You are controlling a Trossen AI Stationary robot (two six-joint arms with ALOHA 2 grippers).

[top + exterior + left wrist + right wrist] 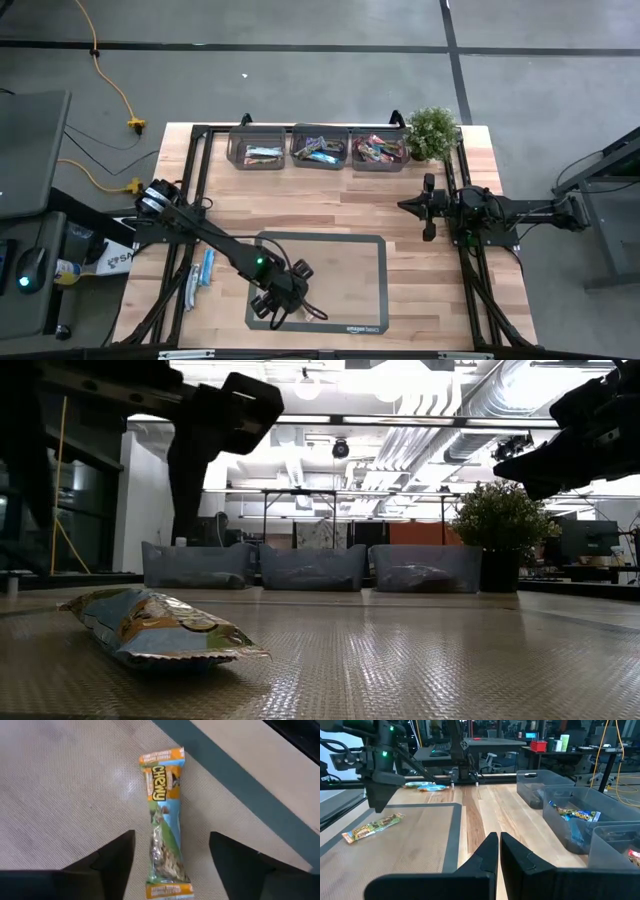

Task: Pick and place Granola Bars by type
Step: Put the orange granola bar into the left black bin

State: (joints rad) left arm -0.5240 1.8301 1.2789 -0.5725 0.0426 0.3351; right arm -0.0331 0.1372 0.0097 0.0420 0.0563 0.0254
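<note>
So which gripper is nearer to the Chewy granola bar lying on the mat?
The left. The left gripper hangs open directly above the Chewy granola bar, its fingers straddling it. The right gripper waits shut across the table, near the plant.

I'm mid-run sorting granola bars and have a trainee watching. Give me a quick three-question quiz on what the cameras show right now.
1. True or false: the left gripper is already clamped on the tan and green wrapped Chewy bar lying on the grey mat.
2. Which gripper has its fingers pressed together? A) left B) right C) both
3. Fill in: the three clear grey plastic bins stand in a row along the far edge of the table, with a small green potted ____ beside them.

Key:
1. False; its open fingers straddle the bar from above, apart from it.
2. B
3. plant
</note>
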